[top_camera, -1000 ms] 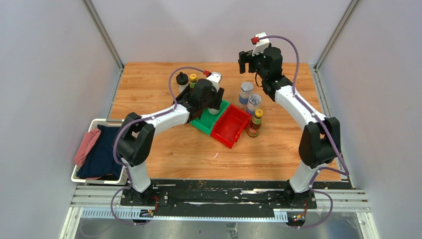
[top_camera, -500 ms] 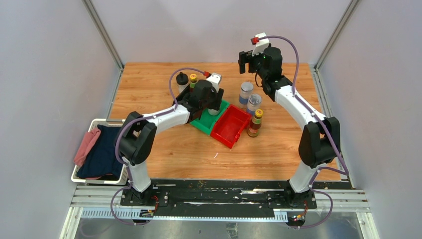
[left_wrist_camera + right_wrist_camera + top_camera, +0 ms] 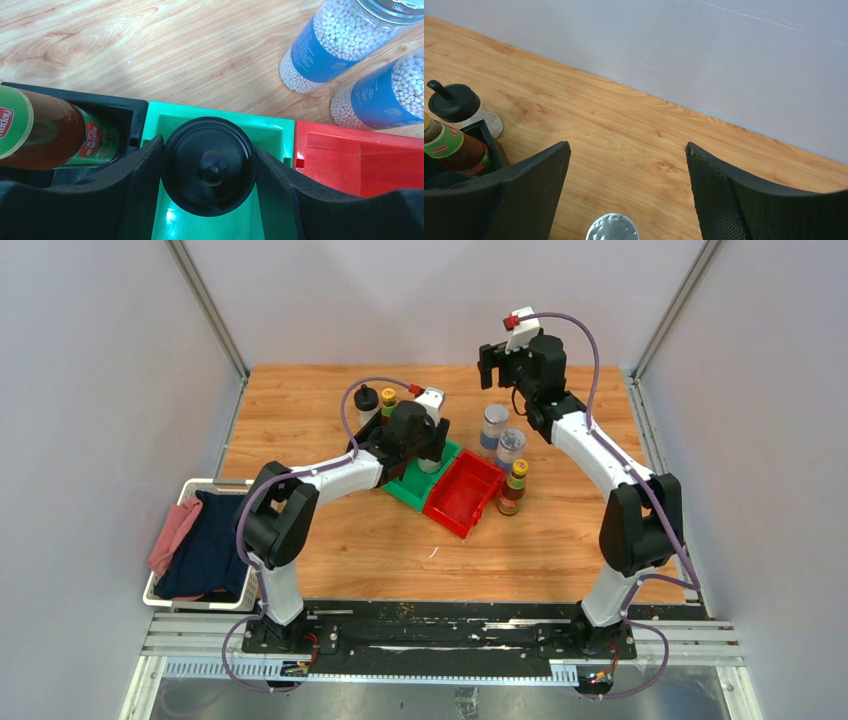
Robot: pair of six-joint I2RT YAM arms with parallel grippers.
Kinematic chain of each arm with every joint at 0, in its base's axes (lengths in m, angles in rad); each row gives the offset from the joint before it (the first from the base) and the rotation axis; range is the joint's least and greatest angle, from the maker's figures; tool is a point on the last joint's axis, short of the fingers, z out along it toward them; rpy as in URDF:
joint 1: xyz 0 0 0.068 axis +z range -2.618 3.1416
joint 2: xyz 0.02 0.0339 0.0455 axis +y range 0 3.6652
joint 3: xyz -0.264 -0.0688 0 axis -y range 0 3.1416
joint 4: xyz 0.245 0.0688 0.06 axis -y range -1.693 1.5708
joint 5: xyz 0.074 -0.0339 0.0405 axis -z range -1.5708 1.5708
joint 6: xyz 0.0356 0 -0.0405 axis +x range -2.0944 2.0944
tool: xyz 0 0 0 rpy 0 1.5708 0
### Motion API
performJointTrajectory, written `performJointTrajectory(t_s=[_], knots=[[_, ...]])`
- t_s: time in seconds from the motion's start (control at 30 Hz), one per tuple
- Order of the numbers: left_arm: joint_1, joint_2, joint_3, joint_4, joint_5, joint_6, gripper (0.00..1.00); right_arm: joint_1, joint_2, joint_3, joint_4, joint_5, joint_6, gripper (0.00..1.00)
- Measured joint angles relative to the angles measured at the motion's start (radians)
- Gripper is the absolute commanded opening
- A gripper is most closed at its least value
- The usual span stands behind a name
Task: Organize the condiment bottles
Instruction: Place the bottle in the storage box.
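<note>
Over the green bin (image 3: 270,131), the left tool (image 3: 207,150) is clamped on a black-cap bottle (image 3: 209,167), with one of its fingers (image 3: 145,170) on each side of the cap. The bottle sits inside the green walls. Whether its base touches the bin floor, I cannot tell. High at the back of the bench (image 3: 330,540), the right tool (image 3: 626,146) hangs w/ its fingers (image 3: 534,180) well apart and holds nothing. A silver lid (image 3: 612,229) shows right below it, prob. the rear shaker (image 3: 494,425).

Progress, as I judge it: approx. one third.
- One brown bottle (image 3: 45,132) w/ a yellow cap is in the black bin (image 3: 127,107), so this one is done.
- The black-cap bottle is nearly done; only the release is left.
- The red bin (image 3: 360,160) has no bottle in it.

Left to do: 4 bottles, all on the bench outside the bins.
- The second black-cap bottle (image 3: 366,400) stands just beside the black bin at the back.
- The rear shaker and the near shaker (image 3: 510,447) stand close together behind the red bin.
- The second brown bottle (image 3: 514,485) stands just beside the red bin's right wall.

I guess the sorting is by type, so the shakers go to the red bin, but the pictures do not prove it.
</note>
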Motion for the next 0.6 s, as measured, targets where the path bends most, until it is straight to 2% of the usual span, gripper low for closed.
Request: performJointTrajectory(t_s=[0.2,0.37,0.5,0.6], knots=[[0.002,0.007,0.000,0.014,0.003,-0.001,0.01,0.000,0.008,0.000,0.000,0.000,0.000,0.89],[0.002,0.011,0.000,0.023,0.002,-0.008,0.31,0.000,0.008,0.000,0.001,0.000,0.000,0.89],[0.002,0.013,0.000,0.030,0.002,-0.012,0.42,0.000,0.008,0.000,0.001,0.000,0.000,0.89],[0.002,0.014,0.000,0.031,0.001,-0.013,0.56,0.000,0.008,0.000,0.002,0.000,0.000,0.89]])
